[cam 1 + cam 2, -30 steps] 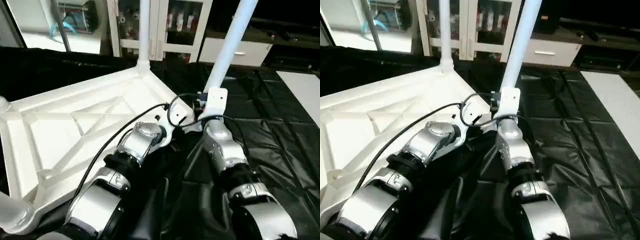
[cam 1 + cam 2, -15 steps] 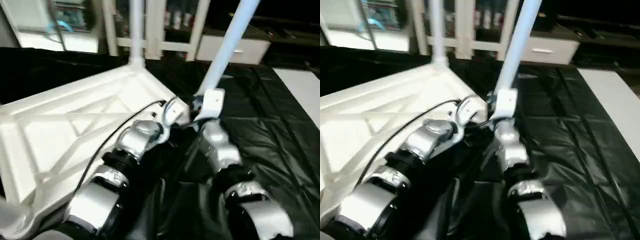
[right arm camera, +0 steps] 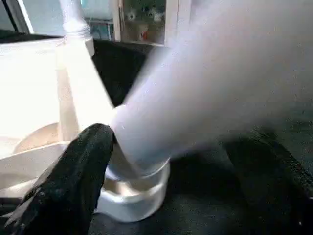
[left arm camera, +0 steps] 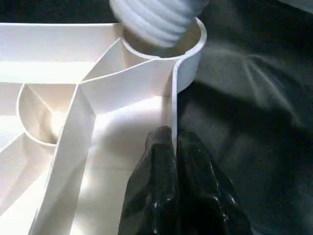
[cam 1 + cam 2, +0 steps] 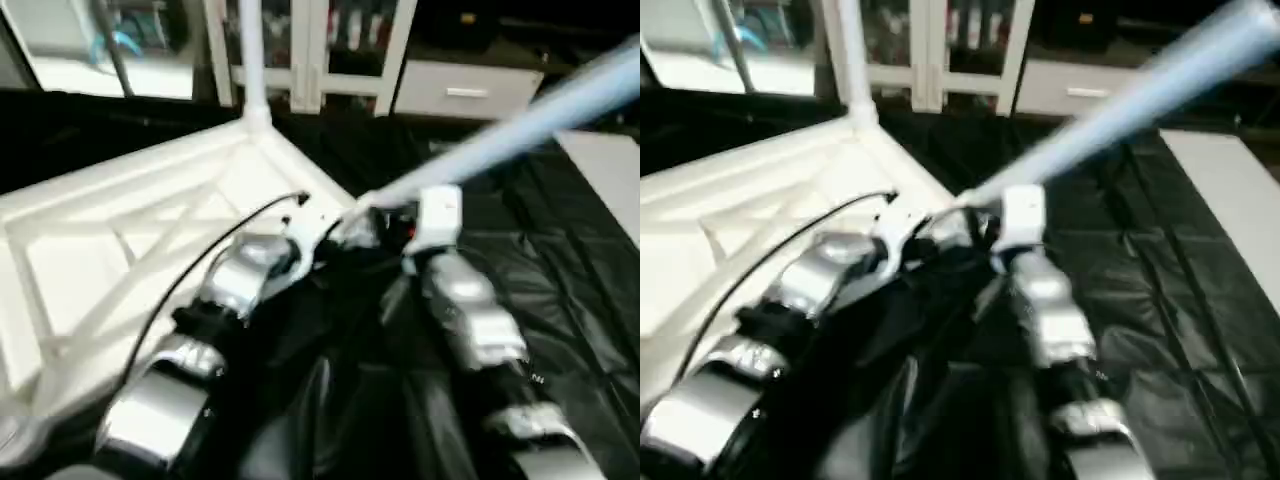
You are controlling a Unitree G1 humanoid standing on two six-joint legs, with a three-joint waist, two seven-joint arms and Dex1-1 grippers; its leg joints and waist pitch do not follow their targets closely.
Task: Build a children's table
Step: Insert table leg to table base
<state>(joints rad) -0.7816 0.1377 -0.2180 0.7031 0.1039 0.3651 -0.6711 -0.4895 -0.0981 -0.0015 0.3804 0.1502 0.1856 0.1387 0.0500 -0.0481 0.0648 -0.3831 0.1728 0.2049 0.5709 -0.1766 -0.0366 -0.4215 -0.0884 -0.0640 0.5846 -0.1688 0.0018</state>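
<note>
Left hand [image 4: 172,147] pinched shut on the raised rim of the upturned tabletop [image 5: 130,250], just short of its corner socket [image 4: 188,46], right hand [image 3: 190,161] spread wide around a sharply tilted leg [image 5: 520,125] at that socket, black-draped table [image 5: 580,290] beneath

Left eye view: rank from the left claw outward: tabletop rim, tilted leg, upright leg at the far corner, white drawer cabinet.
1. Tabletop rim: the left claw is shut on it, at the near corner.
2. Tilted leg: its threaded end sits at the socket just ahead, leaning right.
3. Upright leg: far corner, beyond the ribbed panel.
4. White drawer cabinet: background, behind the black-draped table.
</note>
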